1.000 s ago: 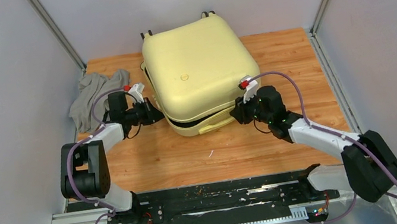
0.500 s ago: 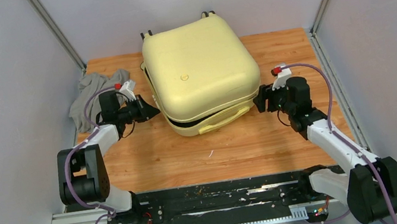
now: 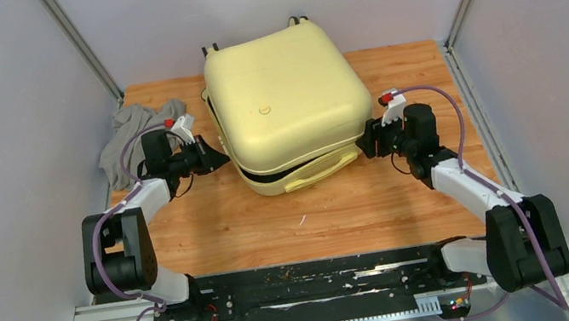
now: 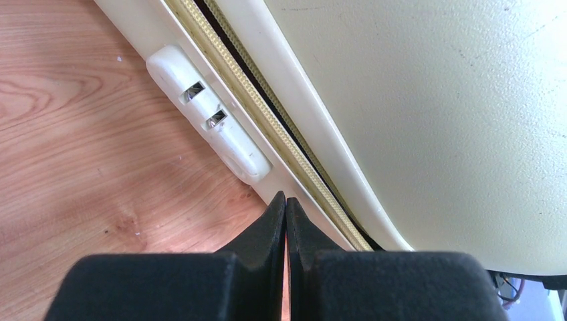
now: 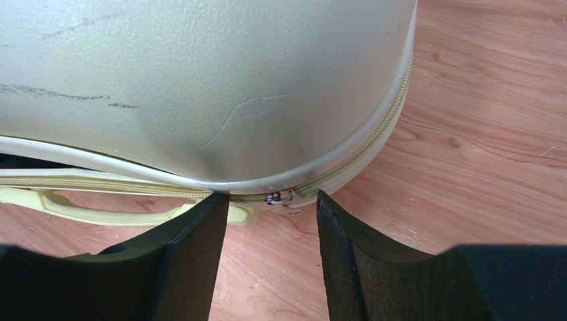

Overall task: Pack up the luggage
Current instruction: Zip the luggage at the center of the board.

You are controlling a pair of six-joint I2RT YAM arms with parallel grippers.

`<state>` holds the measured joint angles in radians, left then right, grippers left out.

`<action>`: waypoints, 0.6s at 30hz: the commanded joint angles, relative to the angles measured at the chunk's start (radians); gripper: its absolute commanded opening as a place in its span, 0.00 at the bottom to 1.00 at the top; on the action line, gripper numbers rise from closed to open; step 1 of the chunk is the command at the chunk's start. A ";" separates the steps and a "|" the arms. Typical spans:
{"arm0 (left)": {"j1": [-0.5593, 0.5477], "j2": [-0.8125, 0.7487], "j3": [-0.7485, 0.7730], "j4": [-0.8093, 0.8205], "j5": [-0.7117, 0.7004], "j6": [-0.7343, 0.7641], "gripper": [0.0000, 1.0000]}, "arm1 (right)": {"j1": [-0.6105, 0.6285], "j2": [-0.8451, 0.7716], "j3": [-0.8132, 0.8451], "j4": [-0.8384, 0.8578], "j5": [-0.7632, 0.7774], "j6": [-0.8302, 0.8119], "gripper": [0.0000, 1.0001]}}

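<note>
Pale-yellow luggage [image 3: 284,100] on counter [image 3: 340,203], left pincer [image 3: 222,157] pressed together at luggage's left side, right pincer [image 3: 365,142] apart, empty, facing luggage's zipper pull [image 5: 279,197]

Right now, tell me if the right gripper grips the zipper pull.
No, the right gripper is open, jaws flanking the zipper pull.

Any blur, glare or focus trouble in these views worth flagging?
Top external: even, diffuse light, sharp throughout, only a dark shadow in the open seam of the luggage. Left wrist: zipper tape crisp, left end effector a featureless, underexposed black mass. Right wrist: zipper pull sharp, soft shading across the luggage, no glare; right end effector shows pad texture.
</note>
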<state>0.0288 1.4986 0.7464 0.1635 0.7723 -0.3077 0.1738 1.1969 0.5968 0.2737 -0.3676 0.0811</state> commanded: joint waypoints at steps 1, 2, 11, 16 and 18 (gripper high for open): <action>0.002 -0.015 0.004 0.017 0.010 -0.001 0.04 | -0.009 0.027 0.020 -0.030 -0.021 -0.026 0.56; 0.002 -0.014 0.006 0.017 0.009 0.000 0.04 | -0.009 0.022 0.009 -0.021 -0.019 -0.024 0.57; 0.002 -0.013 0.004 0.016 0.010 0.001 0.04 | -0.013 -0.095 -0.041 -0.049 0.018 0.014 0.64; 0.002 -0.012 0.001 0.017 0.010 0.002 0.04 | -0.020 -0.126 -0.044 -0.065 0.004 0.014 0.65; 0.002 -0.012 0.001 0.017 0.010 0.002 0.04 | -0.020 -0.102 -0.039 -0.064 -0.012 0.008 0.63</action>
<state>0.0288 1.4986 0.7464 0.1635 0.7746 -0.3077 0.1673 1.0775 0.5652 0.2317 -0.3668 0.0872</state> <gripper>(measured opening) 0.036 0.647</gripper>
